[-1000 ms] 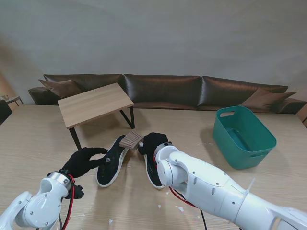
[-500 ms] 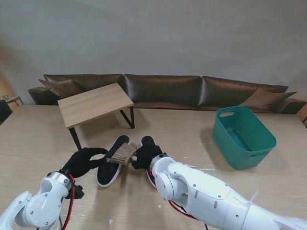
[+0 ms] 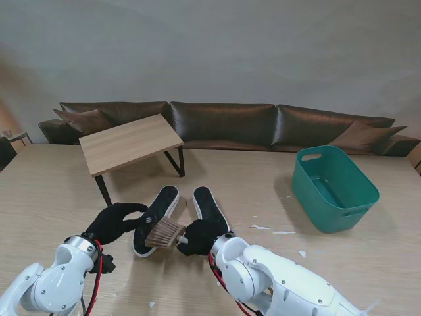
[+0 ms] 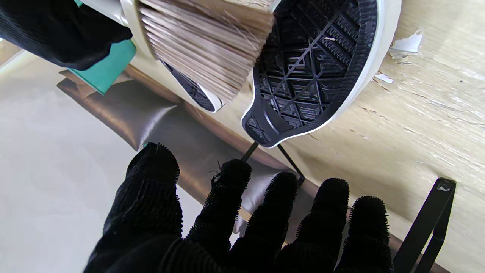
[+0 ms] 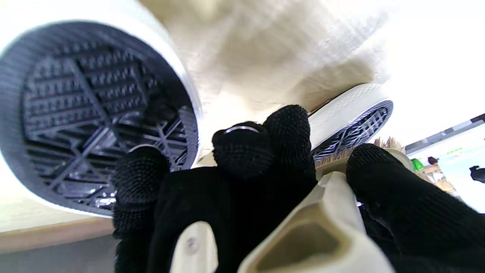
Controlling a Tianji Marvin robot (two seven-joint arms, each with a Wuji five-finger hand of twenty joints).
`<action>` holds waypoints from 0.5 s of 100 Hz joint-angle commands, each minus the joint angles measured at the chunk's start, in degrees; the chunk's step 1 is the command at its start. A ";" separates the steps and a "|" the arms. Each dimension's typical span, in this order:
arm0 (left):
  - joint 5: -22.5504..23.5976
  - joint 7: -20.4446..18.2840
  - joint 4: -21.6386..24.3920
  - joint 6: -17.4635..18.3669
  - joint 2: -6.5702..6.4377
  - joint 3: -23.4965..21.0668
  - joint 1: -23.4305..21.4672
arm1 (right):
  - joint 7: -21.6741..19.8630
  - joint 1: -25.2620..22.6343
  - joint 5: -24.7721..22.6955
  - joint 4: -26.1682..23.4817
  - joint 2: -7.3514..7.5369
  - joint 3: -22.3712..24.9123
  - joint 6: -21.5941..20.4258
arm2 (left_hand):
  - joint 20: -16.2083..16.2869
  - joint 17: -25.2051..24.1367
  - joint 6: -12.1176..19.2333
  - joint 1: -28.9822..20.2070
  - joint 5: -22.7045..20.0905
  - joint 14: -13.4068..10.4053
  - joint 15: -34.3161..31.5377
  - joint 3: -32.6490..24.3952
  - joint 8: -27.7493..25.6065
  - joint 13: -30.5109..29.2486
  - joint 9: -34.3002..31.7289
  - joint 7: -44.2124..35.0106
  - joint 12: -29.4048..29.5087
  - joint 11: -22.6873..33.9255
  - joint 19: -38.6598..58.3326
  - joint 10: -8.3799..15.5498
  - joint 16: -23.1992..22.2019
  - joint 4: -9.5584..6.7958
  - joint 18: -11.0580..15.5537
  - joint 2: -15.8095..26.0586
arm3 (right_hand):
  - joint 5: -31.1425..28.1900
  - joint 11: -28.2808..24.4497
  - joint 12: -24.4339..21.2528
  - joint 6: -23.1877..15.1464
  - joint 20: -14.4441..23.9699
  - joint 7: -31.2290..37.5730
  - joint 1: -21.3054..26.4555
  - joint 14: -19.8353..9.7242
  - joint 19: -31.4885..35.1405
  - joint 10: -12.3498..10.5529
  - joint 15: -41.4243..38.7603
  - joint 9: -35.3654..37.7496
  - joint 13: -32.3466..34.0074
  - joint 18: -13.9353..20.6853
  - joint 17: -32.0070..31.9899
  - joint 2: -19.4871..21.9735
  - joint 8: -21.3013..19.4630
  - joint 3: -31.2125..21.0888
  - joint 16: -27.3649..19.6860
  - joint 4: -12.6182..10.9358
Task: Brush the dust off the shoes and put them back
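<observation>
Firstly, stand view: no brand, label or writing is legible on any item. Two black shoes lie sole-up on the wooden table (image 3: 59,191), long axes running away from me — the left shoe (image 3: 156,218) leaning its far end rightward, the right shoe (image 3: 209,209) leaning leftward, so the pair forms a narrow V opening toward me. The right hand (image 3: 199,235), black-gloved, is clamped on a brush (image 3: 164,233) whose tan bristles sit over the near end of the left shoe. The left hand (image 3: 116,221), also gloved, holds nothing and hovers just beside that shoe's outer edge, fingers spread. Around them: a small wooden bench (image 3: 129,141) farther off on the left, a teal bin (image 3: 333,187) well apart on the right, a dark sofa (image 3: 223,125) along the wall, white flecks (image 3: 273,230) scattered on the table.

Left wrist view: the left hand's fingers (image 4: 231,197) are apart, with nothing between them. Beyond lies the left shoe (image 4: 314,68), showing a black diamond-pattern tread with a white rim; the brush (image 4: 204,45) covers part of it.

Right wrist view: the right hand (image 5: 242,182) is wrapped around the cream brush handle (image 5: 322,227). One blurred tread (image 5: 98,113) fills the side of the frame — the other sole (image 5: 352,121) shows past the fingers.
</observation>
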State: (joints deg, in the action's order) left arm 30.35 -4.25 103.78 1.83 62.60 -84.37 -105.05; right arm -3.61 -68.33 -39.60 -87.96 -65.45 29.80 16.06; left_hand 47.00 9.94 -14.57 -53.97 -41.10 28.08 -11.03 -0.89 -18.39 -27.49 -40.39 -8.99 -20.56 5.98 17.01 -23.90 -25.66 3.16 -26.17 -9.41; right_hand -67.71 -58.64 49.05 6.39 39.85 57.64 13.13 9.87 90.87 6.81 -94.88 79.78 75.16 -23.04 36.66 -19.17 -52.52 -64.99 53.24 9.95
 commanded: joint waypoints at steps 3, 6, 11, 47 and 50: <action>-0.05 -1.32 0.14 0.01 0.07 -0.10 -0.16 | -0.62 -1.91 0.03 -1.21 0.60 -0.01 -0.98 | -0.05 -0.68 -0.19 -1.52 -0.76 -0.83 1.01 1.06 -0.34 2.17 0.72 -0.01 0.08 -0.10 -1.34 0.06 -0.16 -1.81 1.48 2.78 | -5.40 -0.06 -0.47 3.67 -0.43 0.50 2.86 -6.69 3.61 1.14 -3.09 3.15 -0.10 -0.57 27.35 1.18 0.87 -5.25 0.33 -2.07; -0.06 -1.33 0.15 0.03 0.07 -0.12 -0.17 | -0.64 -2.35 -0.11 -1.47 0.73 0.22 -1.29 | -0.05 -0.67 -0.19 -1.51 -0.98 -0.88 1.03 1.06 -0.37 2.22 0.79 -0.10 0.09 -0.12 -1.34 0.23 -0.15 -1.80 1.57 2.79 | -5.40 -0.05 -0.47 3.67 -0.43 0.50 2.87 -6.68 3.60 1.15 -3.09 3.15 -0.10 -0.57 27.36 1.19 0.87 -5.26 0.33 -2.06; -0.09 -1.35 0.19 0.10 0.06 -0.18 -0.22 | -0.55 -3.02 -0.32 -1.87 0.87 0.62 -1.67 | -0.05 -0.68 -0.18 -1.51 -0.91 -0.89 1.04 1.06 -0.36 2.23 0.73 -0.08 0.08 -0.10 -1.34 0.09 -0.15 -1.80 1.58 2.78 | -5.40 -0.02 -0.48 3.67 -0.42 0.50 2.85 -6.68 3.60 1.14 -3.09 3.15 -0.10 -0.58 27.36 1.24 0.87 -5.24 0.33 -2.05; 0.18 -0.68 0.60 1.08 0.17 -0.93 -0.98 | -0.15 -7.11 -0.53 -6.66 1.42 6.05 -1.46 | -0.06 -0.67 -0.25 -1.53 -0.63 -0.79 1.01 1.06 -0.32 2.15 0.73 0.05 0.11 -0.11 -1.36 -0.06 -0.15 -1.80 1.46 2.75 | -5.42 -0.01 -0.46 4.02 -0.39 0.45 3.09 -6.06 3.39 1.53 -3.07 3.16 -0.13 -1.21 27.29 0.97 0.93 -5.49 0.31 -1.98; 0.20 -0.64 0.58 1.14 0.17 -0.96 -0.99 | -0.22 -7.41 -0.62 -7.18 1.48 6.72 -1.30 | -0.06 -0.66 -0.27 -1.54 -0.84 -0.73 1.02 1.05 -0.35 2.18 0.79 -0.04 0.12 -0.14 -1.36 0.03 -0.15 -1.81 1.45 2.73 | -5.42 -0.02 -0.46 4.02 -0.38 0.45 3.07 -6.11 3.39 1.48 -3.06 3.16 -0.13 -1.24 27.28 1.05 0.94 -5.47 0.31 -1.96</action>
State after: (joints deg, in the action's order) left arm 30.50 -4.02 103.98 2.78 62.61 -85.20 -105.76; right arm -3.24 -75.28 -39.92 -93.43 -64.18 35.71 14.43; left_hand 47.00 9.94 -14.57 -53.97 -41.10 28.02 -11.02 -0.89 -18.39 -27.49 -40.39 -8.99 -20.56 5.98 17.01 -23.90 -25.66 3.16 -26.17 -9.38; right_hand -67.71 -58.64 49.05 6.39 39.85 57.62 13.13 9.86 90.88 6.81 -94.88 79.78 75.16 -23.03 36.66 -19.17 -52.52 -64.99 53.25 9.95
